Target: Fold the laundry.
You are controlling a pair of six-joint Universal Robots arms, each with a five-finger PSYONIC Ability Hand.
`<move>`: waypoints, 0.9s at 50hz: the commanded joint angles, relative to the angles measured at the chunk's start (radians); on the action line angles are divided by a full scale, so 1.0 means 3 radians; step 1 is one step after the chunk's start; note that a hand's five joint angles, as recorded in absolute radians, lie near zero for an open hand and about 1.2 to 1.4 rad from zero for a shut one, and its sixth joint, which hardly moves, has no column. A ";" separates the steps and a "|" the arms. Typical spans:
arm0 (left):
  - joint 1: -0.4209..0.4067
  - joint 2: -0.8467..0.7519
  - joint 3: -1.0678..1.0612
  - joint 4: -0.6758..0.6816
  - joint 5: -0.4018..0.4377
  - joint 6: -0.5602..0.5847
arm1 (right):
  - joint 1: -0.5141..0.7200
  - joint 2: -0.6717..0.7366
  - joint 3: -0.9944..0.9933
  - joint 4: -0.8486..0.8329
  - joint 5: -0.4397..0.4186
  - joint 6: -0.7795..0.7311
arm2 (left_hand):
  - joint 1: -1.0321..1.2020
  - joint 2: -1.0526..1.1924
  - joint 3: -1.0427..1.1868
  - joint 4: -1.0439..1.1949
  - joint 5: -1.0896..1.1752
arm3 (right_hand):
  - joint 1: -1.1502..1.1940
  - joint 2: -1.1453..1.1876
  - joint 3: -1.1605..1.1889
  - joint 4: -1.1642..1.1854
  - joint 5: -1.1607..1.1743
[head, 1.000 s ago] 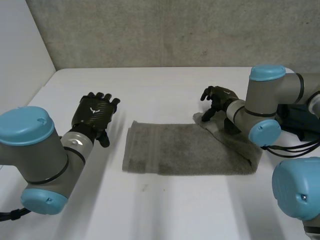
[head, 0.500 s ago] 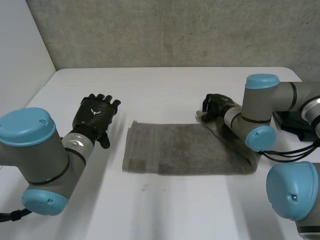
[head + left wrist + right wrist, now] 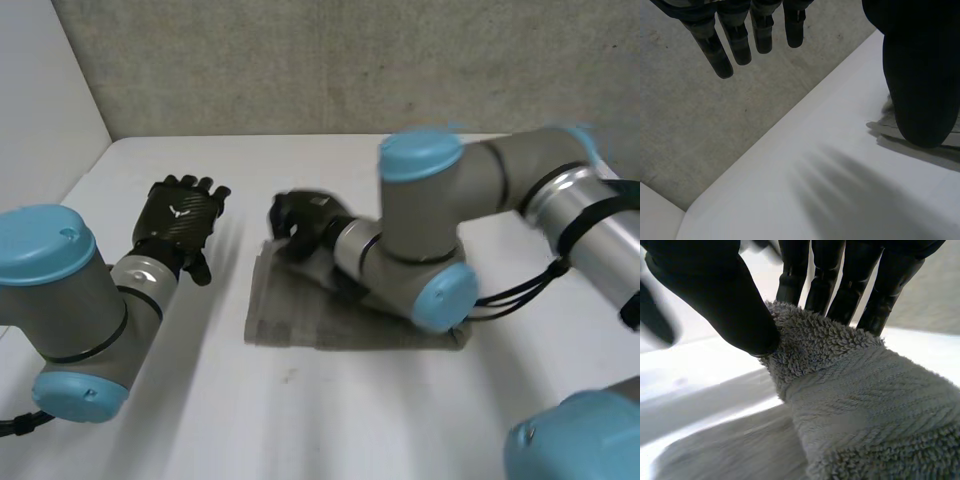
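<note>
Partly hidden towel [image 3: 288, 316] under right arm [image 3: 430, 235].

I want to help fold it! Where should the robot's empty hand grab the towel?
Probably the near left corner of the towel, coming in from its left. That corner lies flat and bare, closest to the open left hand, while the right hand pinches a lifted part of it at the far left end.

**Grey terry towel, partly doubled**

The towel [image 3: 290, 315] lies lengthwise on the table [image 3: 300, 160] with its left end flat. Its other end is raised and doubled back over the flat part, one fluffy corner pinched in the right hand [image 3: 300, 215].
</note>
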 commanded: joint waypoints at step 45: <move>-0.0628 -0.1203 0.1172 -0.0429 -0.0273 0.0532 | -0.1092 -0.2117 0.4458 -0.2149 0.0224 -0.1814 | -0.0044 -0.0098 -0.0120 -0.0100 -0.0162 | -0.1041 -0.1711 -0.1713 -0.1738 -0.1602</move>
